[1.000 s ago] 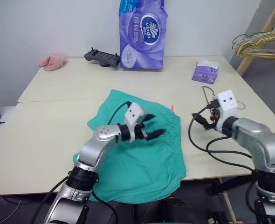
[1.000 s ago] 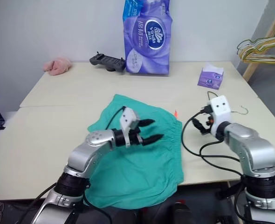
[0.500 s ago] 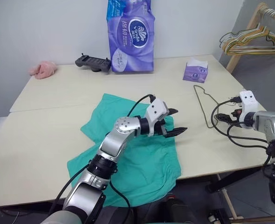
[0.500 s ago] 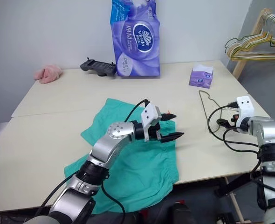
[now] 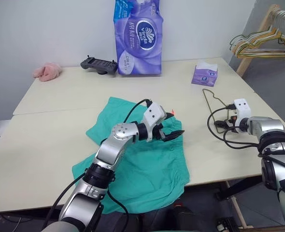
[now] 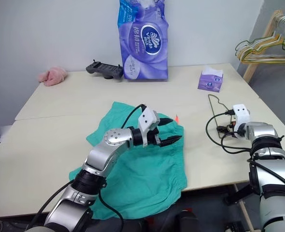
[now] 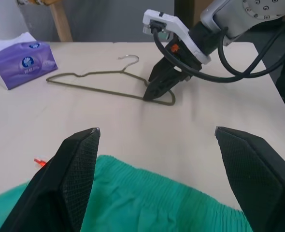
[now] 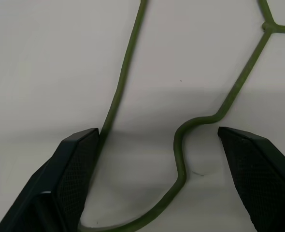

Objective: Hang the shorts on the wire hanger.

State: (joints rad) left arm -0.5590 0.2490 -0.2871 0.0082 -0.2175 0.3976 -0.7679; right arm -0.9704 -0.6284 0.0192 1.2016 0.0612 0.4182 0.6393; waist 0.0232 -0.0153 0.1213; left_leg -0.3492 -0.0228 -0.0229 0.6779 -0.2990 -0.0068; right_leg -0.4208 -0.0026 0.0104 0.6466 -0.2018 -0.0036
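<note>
The shorts (image 5: 137, 162) lie spread flat at the near edge of the surface (image 5: 50, 130), part of the fabric draping over that edge. The left end effector (image 5: 173, 126) hovers over the waistband, fingers apart and empty. To its right, the right end effector (image 7: 157, 89) is angled down onto the near end of the wire hanger (image 7: 104, 83), fingers spread on either side of the wire, not gripping it. The wire hanger lies flat, well apart from the shorts.
</note>
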